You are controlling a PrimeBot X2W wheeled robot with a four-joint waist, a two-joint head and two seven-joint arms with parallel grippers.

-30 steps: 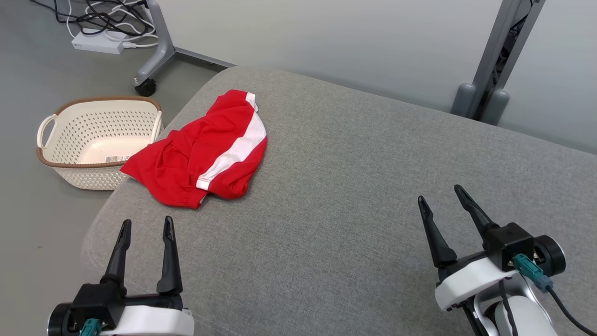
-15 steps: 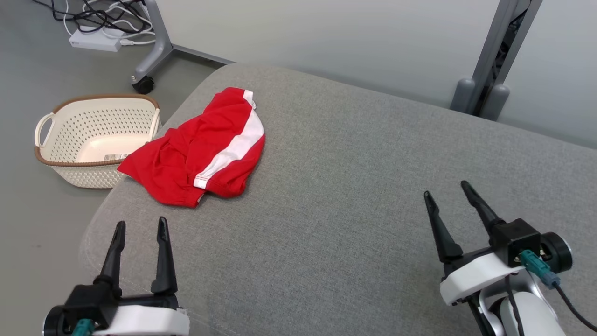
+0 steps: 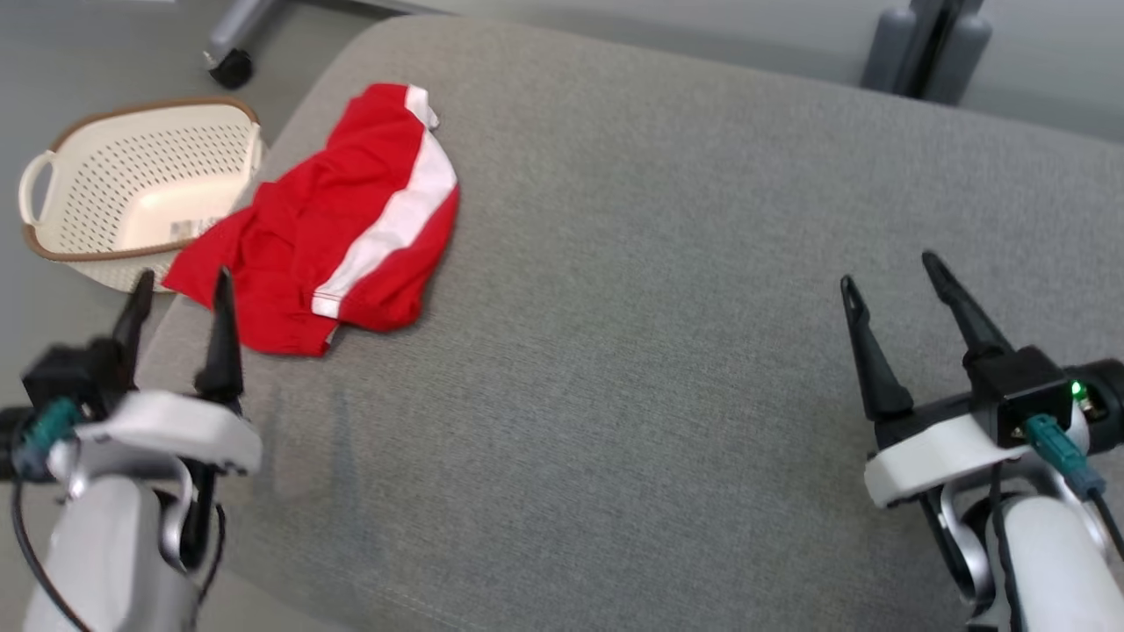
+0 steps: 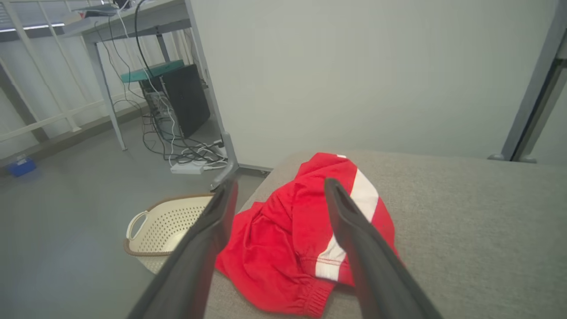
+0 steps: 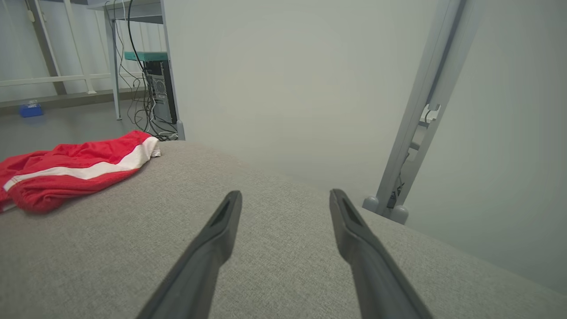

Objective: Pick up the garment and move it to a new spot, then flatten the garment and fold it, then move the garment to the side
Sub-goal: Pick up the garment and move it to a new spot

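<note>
While none of the task was actually done yet, you were at least lined up for the first step. The crumpled red garment with a white stripe (image 3: 325, 211) lay bunched at the far left of the grey fabric cushion (image 3: 632, 316). It sat right at the left edge, and the cream perforated plastic basket (image 3: 132, 110) stood on the floor just beside that edge. So the pickup, the flattening, the fold and the move to the side were all left to do.

Your left gripper (image 3: 183, 283) had its two fingers spread wide with nothing between them. In the left wrist view they framed the garment's near end and pointed straight at it. I couldn't tell if the tips were touching cloth, but they definitely weren't pinching any. Your right gripper (image 3: 889, 270) was also spread wide and empty, over bare cushion at the near right, well apart from the garment.

Compared with half a second before, the head camera had tipped down, so the whole picture slid. The garment hadn't shifted, and sat the same way against the basket and the cushion edge. The real change was your left arm. It had gone from well short of the garment to right up at its near left corner. The right one had moved too, a little further from the garment.
</note>
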